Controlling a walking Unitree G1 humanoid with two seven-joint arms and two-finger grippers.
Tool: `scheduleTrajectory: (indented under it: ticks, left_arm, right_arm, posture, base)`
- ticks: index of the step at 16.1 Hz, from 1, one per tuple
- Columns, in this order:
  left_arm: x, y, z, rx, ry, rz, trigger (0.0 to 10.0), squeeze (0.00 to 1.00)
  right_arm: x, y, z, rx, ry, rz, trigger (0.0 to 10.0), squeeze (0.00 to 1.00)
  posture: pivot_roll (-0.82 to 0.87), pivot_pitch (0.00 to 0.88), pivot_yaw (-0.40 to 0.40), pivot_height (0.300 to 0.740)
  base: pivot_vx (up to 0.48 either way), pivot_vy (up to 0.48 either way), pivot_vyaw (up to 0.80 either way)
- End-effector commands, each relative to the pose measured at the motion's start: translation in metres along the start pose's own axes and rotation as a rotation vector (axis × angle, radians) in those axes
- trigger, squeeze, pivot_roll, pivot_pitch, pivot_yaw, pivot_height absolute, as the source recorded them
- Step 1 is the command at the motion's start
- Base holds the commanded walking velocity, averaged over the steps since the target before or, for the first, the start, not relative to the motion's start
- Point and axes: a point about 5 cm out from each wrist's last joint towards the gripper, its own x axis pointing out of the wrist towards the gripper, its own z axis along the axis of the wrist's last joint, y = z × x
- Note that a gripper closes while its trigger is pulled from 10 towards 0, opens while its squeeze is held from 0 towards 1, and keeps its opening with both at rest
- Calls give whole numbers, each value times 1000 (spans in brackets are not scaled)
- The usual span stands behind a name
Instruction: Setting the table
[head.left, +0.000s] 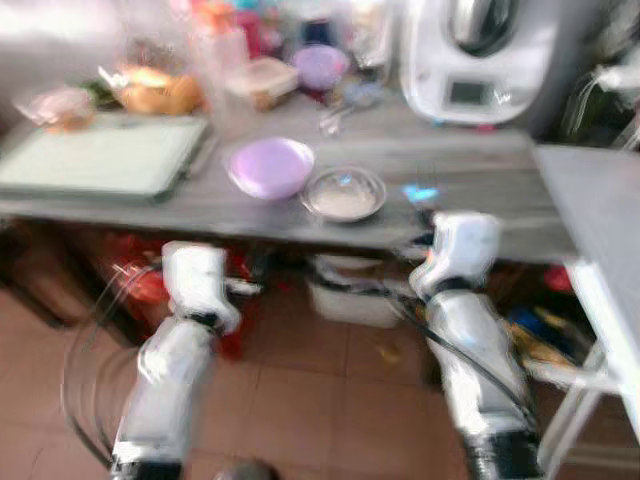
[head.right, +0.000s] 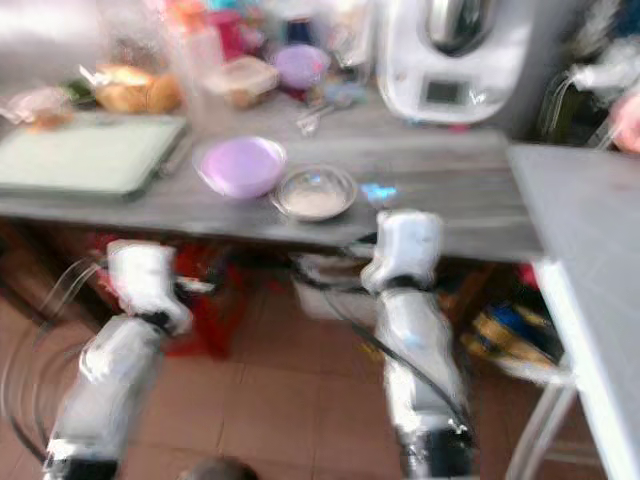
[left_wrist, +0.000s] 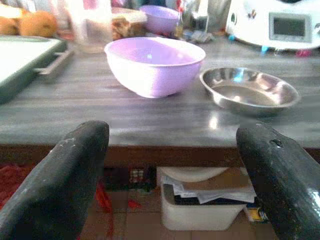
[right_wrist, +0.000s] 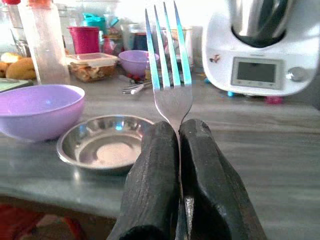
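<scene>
My right gripper (right_wrist: 179, 135) is shut on a metal fork (right_wrist: 169, 70) that stands tines up, held just before the front edge of the grey counter (head.left: 470, 170). A shallow steel dish (head.left: 344, 193) sits on the counter a little to the left of that gripper, with a lilac bowl (head.left: 270, 166) beside it. My left gripper (left_wrist: 170, 165) is open with nothing between its fingers, low before the counter's front edge and facing the lilac bowl (left_wrist: 154, 64) and steel dish (left_wrist: 249, 90). In the eye views both arms are blurred.
A pale green tray (head.left: 100, 155) lies at the counter's left. A white kitchen machine (head.left: 480, 55) stands at the back right, with containers, a second lilac bowl (head.left: 320, 65) and mangoes (head.left: 155, 92) behind. A white table (head.left: 600, 230) juts in on the right. Boxes sit under the counter.
</scene>
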Motion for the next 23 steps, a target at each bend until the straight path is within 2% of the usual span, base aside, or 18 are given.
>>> scheduleTrajectory:
  ticks: [1,7,13,16,18,19,23]
  left_arm:
    - [3,-10,3,-7,-14,-33,10000,0]
    - [3,-9,3,-6,-10,-32,10000,0]
    - [4,-9,3,1,-5,-28,10000,0]
    - [3,-8,4,4,-4,-26,10000,0]
    - [2,-7,4,7,-3,-26,10000,0]
    - [2,-7,4,8,-2,-25,10000,0]
    - [0,-6,4,12,4,-32,10000,0]
  right_arm:
    - [0,-12,2,-13,-8,-37,10000,0]
    - [-1,-12,1,-13,-6,-46,10000,0]
    - [-2,-15,0,-19,-4,-75,10000,0]
    - [-1,-24,-2,13,16,-140,10000,0]
    - [-1,-36,-7,51,48,-225,10000,0]
    - [0,-42,-6,19,44,-258,10000,0]
    - [0,-61,-13,58,98,-350,10000,0]
  posture:
    - [-29,0,15,740]
    - [-29,0,18,740]
    - [-27,0,22,740]
    - [-23,0,24,740]
    - [-20,0,24,740]
    - [-18,0,26,740]
    - [-17,0,31,740]
  base:
    - [394,274,0]
    - [289,358,0]
    - [0,0,0]
    - [0,0,0]
    - [0,0,0]
    - [0,0,0]
    - [0,0,0]
